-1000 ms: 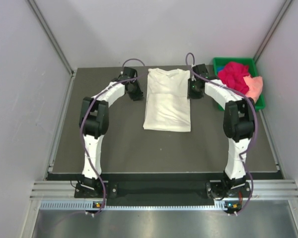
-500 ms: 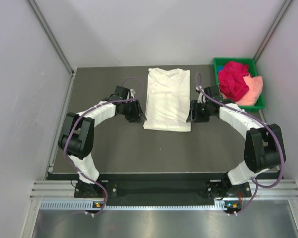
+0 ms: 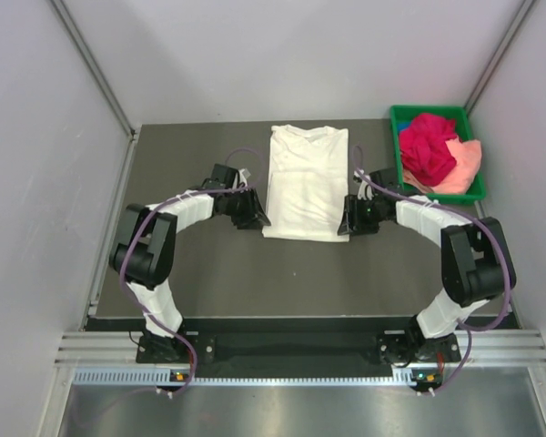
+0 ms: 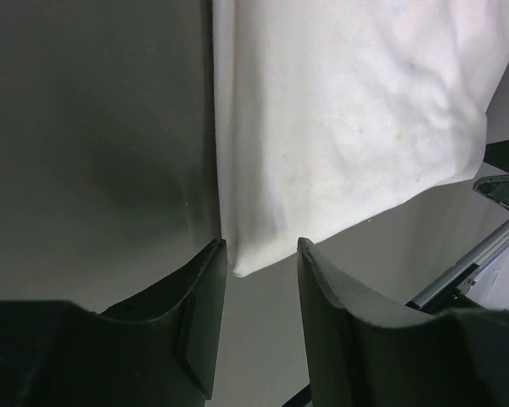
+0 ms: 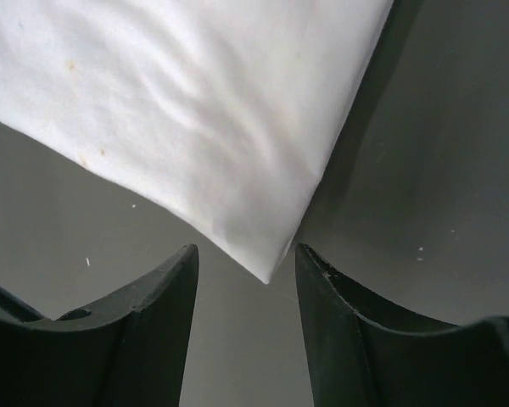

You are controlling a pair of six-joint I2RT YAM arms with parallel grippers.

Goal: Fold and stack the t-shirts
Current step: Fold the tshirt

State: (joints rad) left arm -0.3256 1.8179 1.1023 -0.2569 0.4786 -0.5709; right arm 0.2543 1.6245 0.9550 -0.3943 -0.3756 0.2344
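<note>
A cream-white t-shirt (image 3: 307,182), folded into a long narrow strip, is laid flat on the dark table (image 3: 255,273), from the centre out toward 12 o'clock, with its collar at the far end. The left gripper (image 3: 255,217) is set low at the shirt's 7 o'clock corner. Its jaws are parted about halfway, and the corner is seen just at the gap between the fingers (image 4: 199,322), with nothing gripped. The right gripper (image 3: 350,223) is placed likewise at the 5 o'clock corner. It is also about half open, and the cloth's tip points into the gap, unheld. At the table's 2 o'clock corner a green tray (image 3: 396,116) is found. A crumpled magenta-red t-shirt (image 3: 428,146) is piled in it, and a peach-pink t-shirt (image 3: 464,164) lies beside it, toward 4 o'clock.
</note>
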